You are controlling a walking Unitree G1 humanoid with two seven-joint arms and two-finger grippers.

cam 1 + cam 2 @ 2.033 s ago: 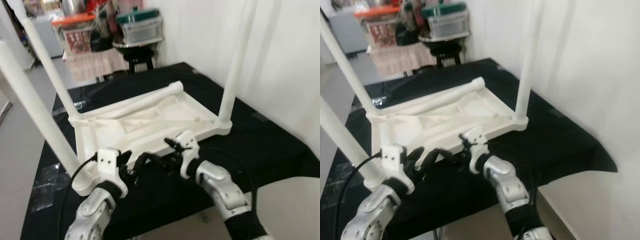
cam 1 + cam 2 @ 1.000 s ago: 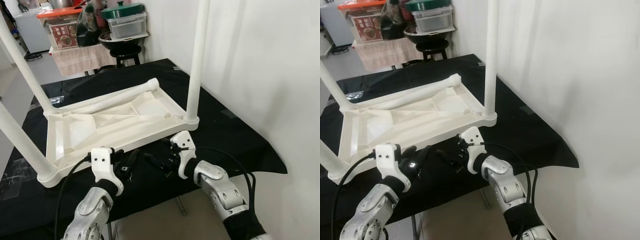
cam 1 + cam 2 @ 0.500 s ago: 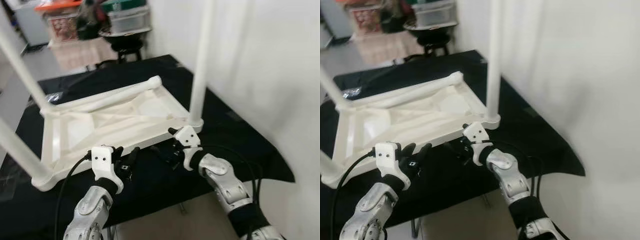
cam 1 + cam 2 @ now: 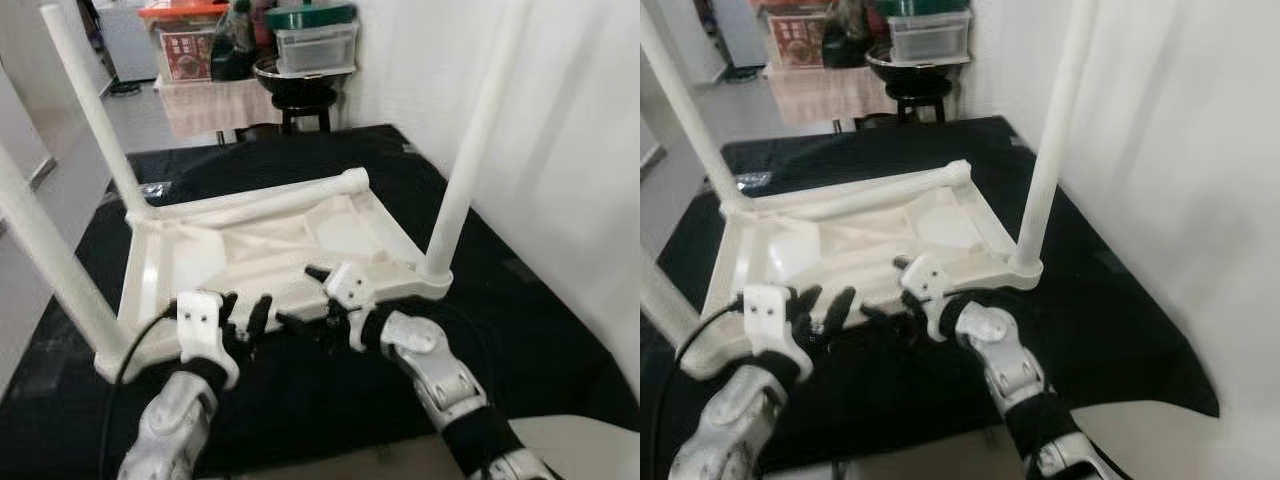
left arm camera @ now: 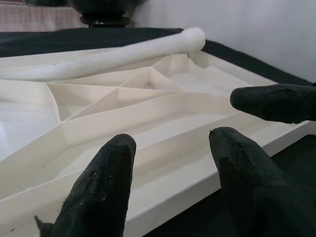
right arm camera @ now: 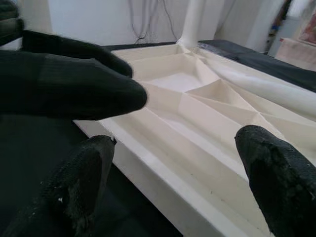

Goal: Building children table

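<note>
**Both grippers at the near edge of the upturned table**

The white table (image 4: pixel 270 245) lies upside down on a black cloth (image 4: pixel 520 330), three legs up and a fourth leg (image 4: pixel 260 200) lying along its far edge. The left gripper (image 4: pixel 245 318) hovers at the near rim, fingers spread and empty. The right gripper (image 4: pixel 305 300), just beside it, is also spread and holds nothing. A stool (image 4: pixel 305 105) stands beyond the table.

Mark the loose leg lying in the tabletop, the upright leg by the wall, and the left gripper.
loose leg (image 4: pixel 255 203), left eye view, mid-shaft.
upright leg (image 4: pixel 460 190), left eye view, mid-shaft.
left gripper (image 4: pixel 246 316), left eye view, between fingertips.
</note>
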